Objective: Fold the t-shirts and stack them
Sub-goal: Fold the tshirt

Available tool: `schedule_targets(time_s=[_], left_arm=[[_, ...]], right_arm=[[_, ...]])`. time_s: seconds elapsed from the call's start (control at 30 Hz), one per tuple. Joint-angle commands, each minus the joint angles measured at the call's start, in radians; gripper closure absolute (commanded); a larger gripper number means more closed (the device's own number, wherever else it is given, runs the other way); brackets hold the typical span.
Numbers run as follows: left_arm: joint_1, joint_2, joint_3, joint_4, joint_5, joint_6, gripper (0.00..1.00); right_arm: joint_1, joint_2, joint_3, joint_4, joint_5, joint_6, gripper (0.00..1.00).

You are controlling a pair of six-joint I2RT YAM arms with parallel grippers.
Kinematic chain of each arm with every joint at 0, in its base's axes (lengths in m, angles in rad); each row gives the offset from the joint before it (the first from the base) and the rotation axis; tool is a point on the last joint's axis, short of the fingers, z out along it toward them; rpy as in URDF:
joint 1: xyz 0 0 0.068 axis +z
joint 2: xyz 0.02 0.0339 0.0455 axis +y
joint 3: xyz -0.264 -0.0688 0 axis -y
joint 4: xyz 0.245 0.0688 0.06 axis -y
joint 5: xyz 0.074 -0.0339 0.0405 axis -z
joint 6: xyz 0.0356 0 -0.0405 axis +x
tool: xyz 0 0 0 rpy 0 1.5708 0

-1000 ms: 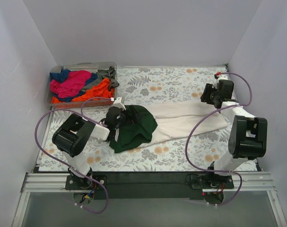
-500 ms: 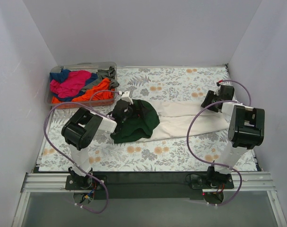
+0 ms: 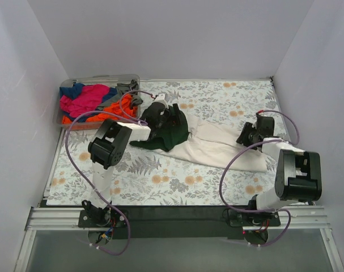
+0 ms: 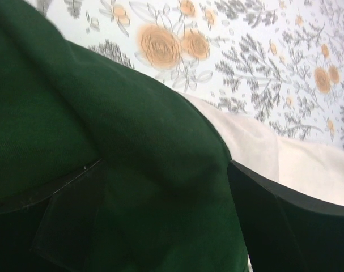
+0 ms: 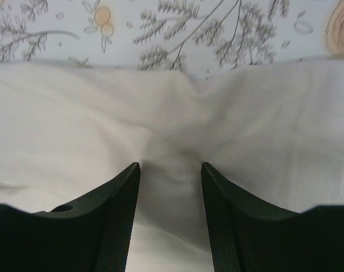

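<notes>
Cream t-shirt with dark green sleeves (image 3: 217, 148) lies stretched slantwise across the floral-print desk (image 3: 217, 96), green end toward the back left, cream hem toward the right. L gripper (image 3: 166, 117) is clamped on a thick bunch of the green cloth, which fills the whole gap btwn its fingers in my wrist view. R gripper (image 3: 246, 136) is part open on the cream cloth; I see fabric puckering into its jaws. Magenta, orange, blue and grey tees (image 3: 92, 102) sit heaped in the clear plastic bin (image 3: 103, 77) at the back-left corner.
</notes>
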Motion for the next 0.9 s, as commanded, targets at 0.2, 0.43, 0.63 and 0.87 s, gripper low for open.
schedule_targets(time_s=[0.2,0.43,0.63,0.87], left_arm=[[0.03,0.178,0.287,-0.193,0.025,0.057,0.19],[0.028,0.33,0.529,-0.282,0.007,0.081,0.19],[0.019,0.392,0.658,-0.296,0.104,0.136,0.19],[-0.05,0.283,0.568,-0.209,0.194,0.279,0.19]], right_arm=[[0.205,-0.185,-0.165,-0.089,0.072,0.098,0.57],[0.369,-0.32,-0.242,-0.149,0.118,0.172,0.57],[0.5,-0.478,-0.259,-0.267,0.196,0.214,0.57],[0.511,-0.565,-0.112,-0.313,0.328,0.123,0.55]])
